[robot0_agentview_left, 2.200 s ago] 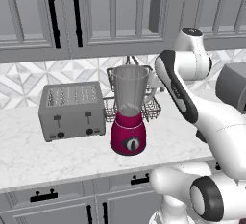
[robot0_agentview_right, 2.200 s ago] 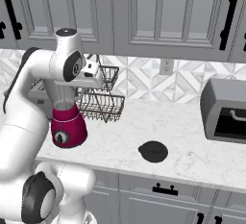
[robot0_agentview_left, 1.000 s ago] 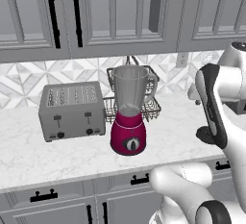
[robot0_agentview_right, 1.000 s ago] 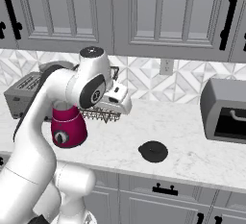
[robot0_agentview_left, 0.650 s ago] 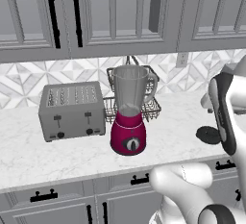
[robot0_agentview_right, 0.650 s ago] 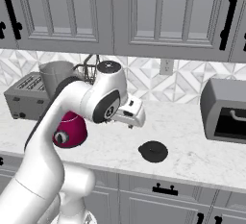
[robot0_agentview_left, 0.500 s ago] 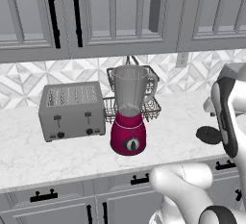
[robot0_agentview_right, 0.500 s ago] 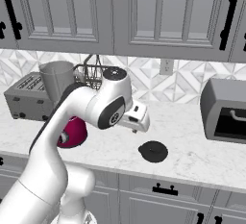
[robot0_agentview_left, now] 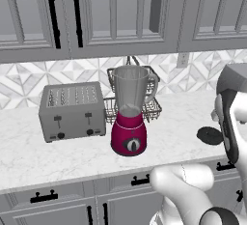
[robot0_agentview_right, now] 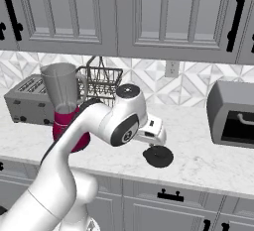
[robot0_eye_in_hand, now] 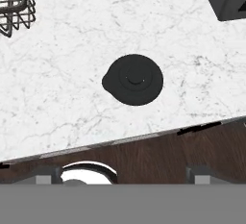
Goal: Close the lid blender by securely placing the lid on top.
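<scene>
The blender (robot0_agentview_left: 129,118) stands on the marble counter, a clear greyish jar (robot0_agentview_right: 62,86) on a magenta base (robot0_agentview_right: 69,126), its rim uncovered. The lid (robot0_eye_in_hand: 133,79), a flat round black cap, lies on the counter well to the right of the blender, near the front edge (robot0_agentview_right: 158,156) (robot0_agentview_left: 210,135). My gripper (robot0_agentview_right: 155,141) hangs well above the lid and points down at it. In the hand view the gripper (robot0_eye_in_hand: 123,174) is open, its fingertips (robot0_eye_in_hand: 48,174) wide apart and nothing between them.
A boxy grey toaster (robot0_agentview_left: 72,110) sits left of the blender. A wire rack (robot0_agentview_right: 101,84) stands behind it against the backsplash. A dark toaster oven (robot0_agentview_right: 233,113) occupies the counter's right end. The counter's front edge (robot0_eye_in_hand: 144,139) runs close by the lid.
My arm has swung from beside the blender to the right and come down over the lid. The blender and lid have not moved.
</scene>
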Tool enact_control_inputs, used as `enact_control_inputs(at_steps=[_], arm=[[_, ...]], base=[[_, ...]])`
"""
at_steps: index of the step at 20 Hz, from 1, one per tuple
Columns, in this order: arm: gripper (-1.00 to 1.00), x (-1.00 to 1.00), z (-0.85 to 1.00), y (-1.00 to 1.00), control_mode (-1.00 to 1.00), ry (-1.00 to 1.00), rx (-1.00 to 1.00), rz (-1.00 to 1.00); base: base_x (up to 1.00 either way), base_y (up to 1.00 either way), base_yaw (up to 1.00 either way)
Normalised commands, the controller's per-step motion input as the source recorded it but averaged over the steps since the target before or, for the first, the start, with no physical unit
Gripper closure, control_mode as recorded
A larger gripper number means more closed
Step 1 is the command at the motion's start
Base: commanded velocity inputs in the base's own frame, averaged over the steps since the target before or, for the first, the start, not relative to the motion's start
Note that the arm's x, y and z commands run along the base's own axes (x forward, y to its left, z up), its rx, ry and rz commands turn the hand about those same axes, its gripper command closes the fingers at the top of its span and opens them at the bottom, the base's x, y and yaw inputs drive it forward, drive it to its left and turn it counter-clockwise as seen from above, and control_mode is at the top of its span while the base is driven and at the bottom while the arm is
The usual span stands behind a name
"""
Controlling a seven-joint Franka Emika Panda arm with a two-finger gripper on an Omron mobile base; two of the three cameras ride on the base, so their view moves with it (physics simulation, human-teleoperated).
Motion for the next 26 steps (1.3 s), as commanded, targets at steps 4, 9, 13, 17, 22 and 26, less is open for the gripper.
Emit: enact_control_inputs(at_steps=[4, 9, 13, 17, 22, 26], arm=[[-1.00, 0.09, -0.34, -0.44, -1.00, 0.00, -0.04, 0.00], [-1.00, 0.24, -0.29, -0.33, -1.00, 0.00, 0.00, 0.00], [-1.00, 0.25, -0.27, -0.10, -1.00, 0.00, 0.00, 0.00], [-1.00, 0.22, -0.22, -0.01, -1.00, 0.00, 0.00, 0.00], [-1.00, 0.21, -0.19, 0.02, -1.00, 0.00, 0.00, 0.00], [-1.00, 0.20, -0.24, 0.01, -1.00, 0.00, 0.00, 0.00]], base=[[0.00, 0.00, 0.00], [0.00, 0.00, 0.00], [0.00, 0.00, 0.00], [0.00, 0.00, 0.00], [0.00, 0.00, 0.00], [0.00, 0.00, 0.00]])
